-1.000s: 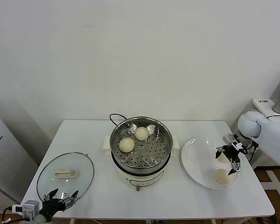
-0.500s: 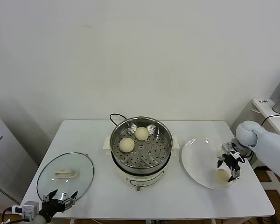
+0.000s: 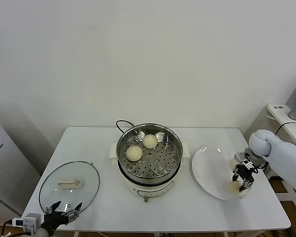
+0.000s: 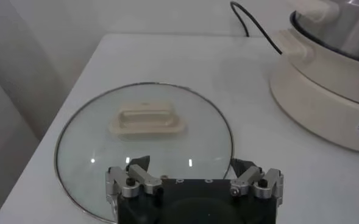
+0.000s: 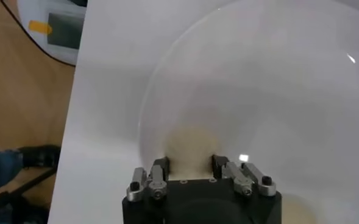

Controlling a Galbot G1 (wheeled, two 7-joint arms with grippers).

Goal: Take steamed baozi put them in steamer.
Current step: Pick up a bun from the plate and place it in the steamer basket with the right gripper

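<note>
In steamer (image 3: 149, 152), table centre, we count two baozi (image 3: 134, 153) (image 3: 149, 141). On plate (image 3: 207, 170) at 3 o'clock, right gripper (image 3: 241, 180) jaws partly closed, gripping third baozi (image 5: 191, 145); wrist view alone reveals fourth (image 5: 297, 212). Left gripper (image 4: 194, 181) spread, idle by one glass lid (image 3: 69, 184), 8 o'clock.
</note>
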